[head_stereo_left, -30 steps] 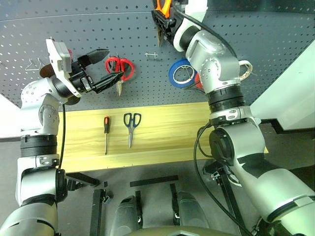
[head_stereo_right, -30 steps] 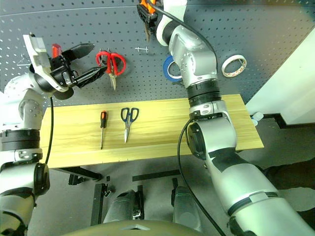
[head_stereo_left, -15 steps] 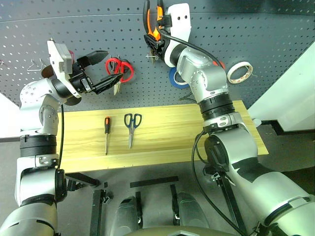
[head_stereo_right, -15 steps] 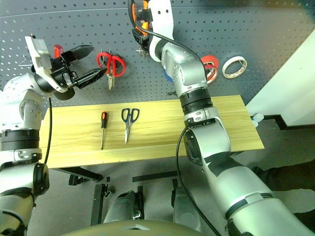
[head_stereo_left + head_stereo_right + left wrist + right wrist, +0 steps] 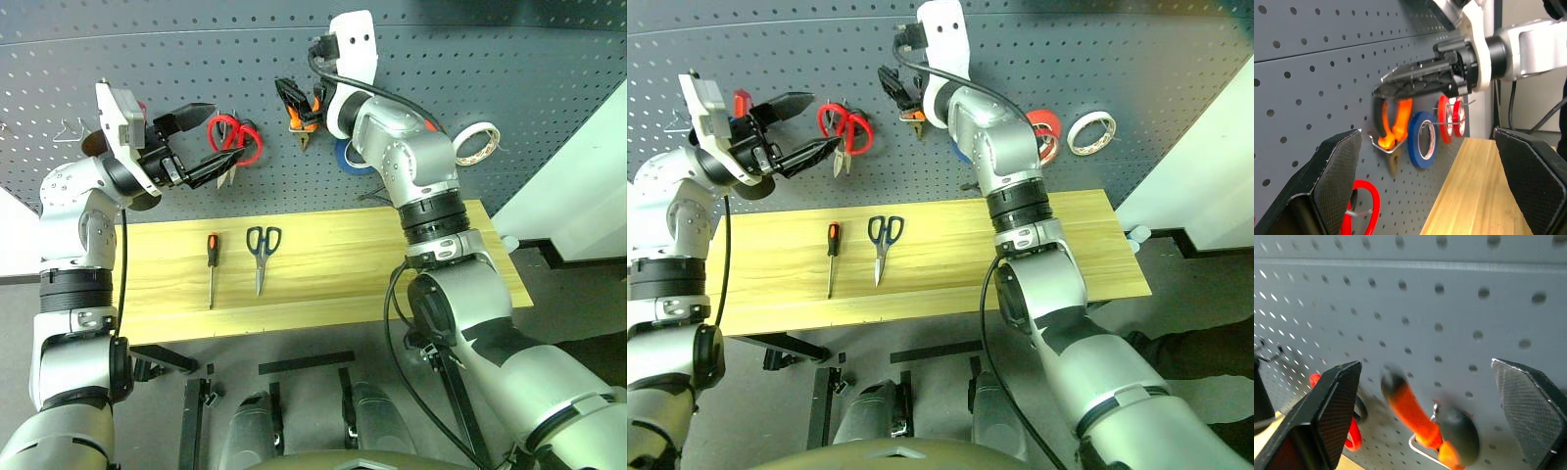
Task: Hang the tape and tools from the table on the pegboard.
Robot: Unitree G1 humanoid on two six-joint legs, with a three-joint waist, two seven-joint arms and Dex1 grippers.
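right pincer (image 5: 1422, 416) has released the blurred pliers (image 5: 297, 110).

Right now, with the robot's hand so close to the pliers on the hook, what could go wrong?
1. The right gripper is open around the pliers hanging on a small hook. Pulling away, a finger might catch a handle and knock them off.
2. The left gripper hovers open beside the red-handled scissors, so a careless swing could bump them.
3. The screwdriver and dark-handled scissors on the table could be forgotten.
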